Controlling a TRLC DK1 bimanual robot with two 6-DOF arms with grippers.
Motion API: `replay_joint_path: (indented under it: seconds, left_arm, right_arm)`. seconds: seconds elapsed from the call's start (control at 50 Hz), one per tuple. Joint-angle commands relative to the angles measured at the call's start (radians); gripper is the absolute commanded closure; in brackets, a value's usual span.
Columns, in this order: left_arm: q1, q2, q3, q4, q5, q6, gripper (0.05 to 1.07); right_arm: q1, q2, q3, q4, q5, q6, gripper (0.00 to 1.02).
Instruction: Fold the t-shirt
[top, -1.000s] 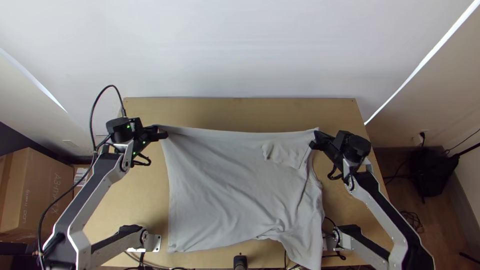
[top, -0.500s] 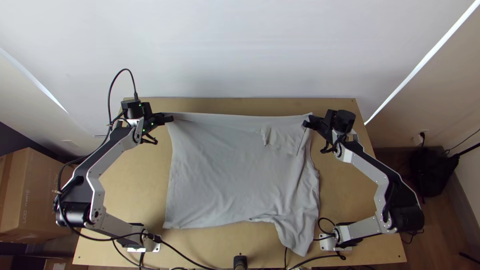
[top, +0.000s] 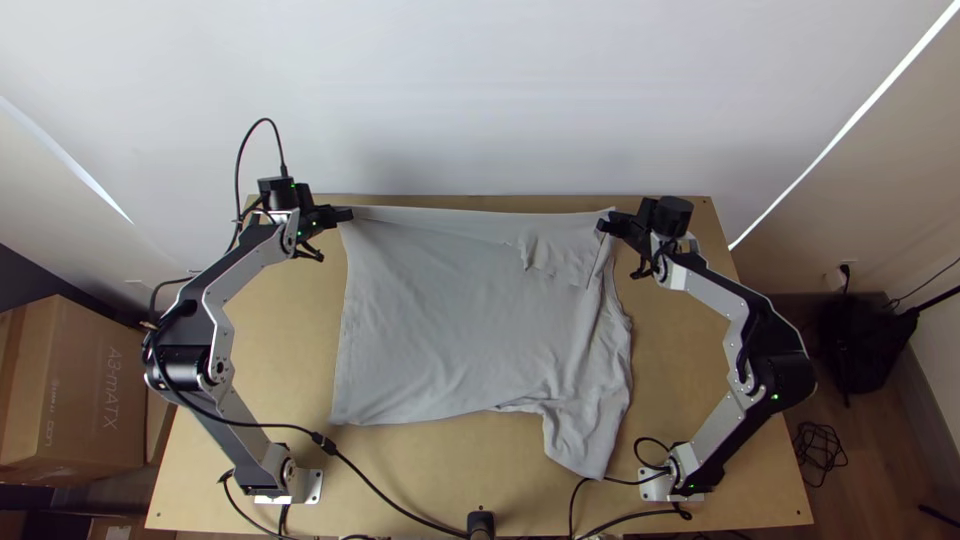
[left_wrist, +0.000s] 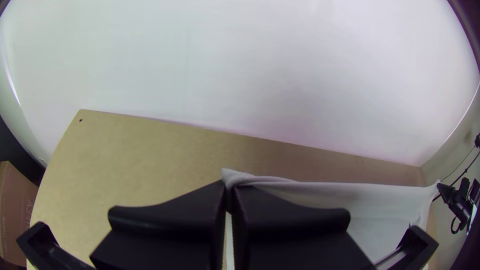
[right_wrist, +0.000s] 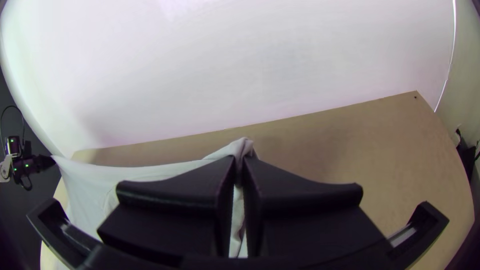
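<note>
The light-grey cloth t-shirt (top: 450, 320) has moved toward twelve o'clock with the black, wide-fingered left gripper (top: 346, 214) and matching right gripper (top: 603, 225); on the light wooden table (top: 260, 370), the left, near eleven, clamps one far corner; the right, past one, clamps the other; cloth spreads between, rumpled toward five.

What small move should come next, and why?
Probably lower the far edge of the t-shirt onto the table: the left gripper and right gripper each pinch a far corner, the edge looks lifted and taut, and the body lies mostly spread.
</note>
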Motion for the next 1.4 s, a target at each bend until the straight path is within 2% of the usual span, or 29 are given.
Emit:
replay_joint_path:
  seconds: [0.0,0.26,0.56,0.8,1.06,1.38]
  left_arm:
    - [0.015,0.052,0.067,0.002,-0.008,-0.004,1.05]
    - [0.009,0.137,0.170,-0.052,-0.008,-0.027,1.05]
    - [0.010,0.207,0.332,-0.260,0.029,-0.085,1.05]
    - [0.010,0.181,0.337,-0.372,0.067,-0.136,1.05]
    - [0.003,0.086,0.191,-0.360,0.091,-0.138,1.05]
    - [0.001,-0.026,-0.008,-0.294,0.105,-0.138,1.05]
  right_arm:
    - [-0.026,0.056,0.076,-0.006,0.017,-0.012,1.00]
    - [-0.021,0.157,0.231,-0.127,0.017,0.017,1.00]
    - [-0.026,0.246,0.423,-0.328,0.017,0.093,1.00]
    - [-0.023,0.261,0.518,-0.509,0.019,0.146,1.00]
    - [-0.023,0.226,0.503,-0.597,0.019,0.143,1.00]
    - [-0.027,0.155,0.389,-0.610,0.017,0.145,1.00]
